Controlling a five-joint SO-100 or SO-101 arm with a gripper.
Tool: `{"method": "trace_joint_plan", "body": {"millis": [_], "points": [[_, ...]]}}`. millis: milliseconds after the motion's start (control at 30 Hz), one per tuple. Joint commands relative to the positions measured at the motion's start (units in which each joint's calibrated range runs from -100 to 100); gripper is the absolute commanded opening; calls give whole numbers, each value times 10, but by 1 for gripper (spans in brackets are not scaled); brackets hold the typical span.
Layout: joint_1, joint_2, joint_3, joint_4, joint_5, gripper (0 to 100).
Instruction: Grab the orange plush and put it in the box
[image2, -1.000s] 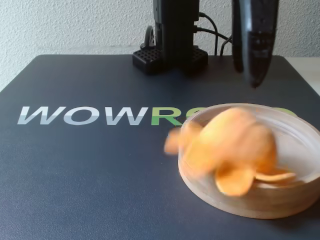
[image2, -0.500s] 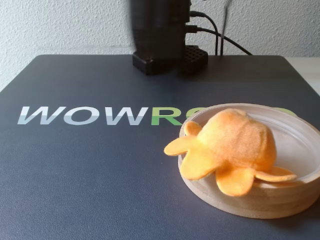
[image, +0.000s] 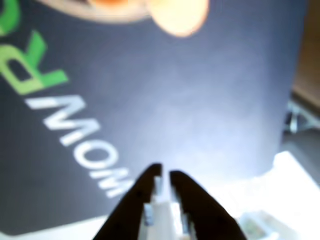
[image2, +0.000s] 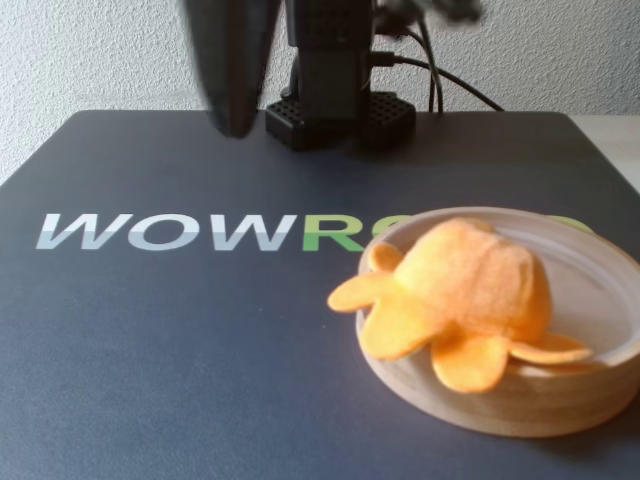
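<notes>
I see the fuzzy orange plush (image2: 470, 295) draped over the pale wooden box (image2: 600, 385) rim; my end effector (image: 165, 175) hangs nearly closed, empty.

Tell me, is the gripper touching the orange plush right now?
Apart. In the fixed view the gripper hangs over the dark mat near the arm's base, while the orange plush sits on the box rim, with bare mat between.

The orange plush (image2: 470, 285) sits domed-side up in the box (image2: 520, 400) — tentacles draped over its pale wooden near rim.
</notes>
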Motion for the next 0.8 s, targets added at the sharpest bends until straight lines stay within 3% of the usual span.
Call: {"method": "trace_joint_plan", "body": {"millis": [0, 767], "points": [[-15, -50, 0, 8, 1, 1], [-44, -83, -1, 7, -3, 1]]}}
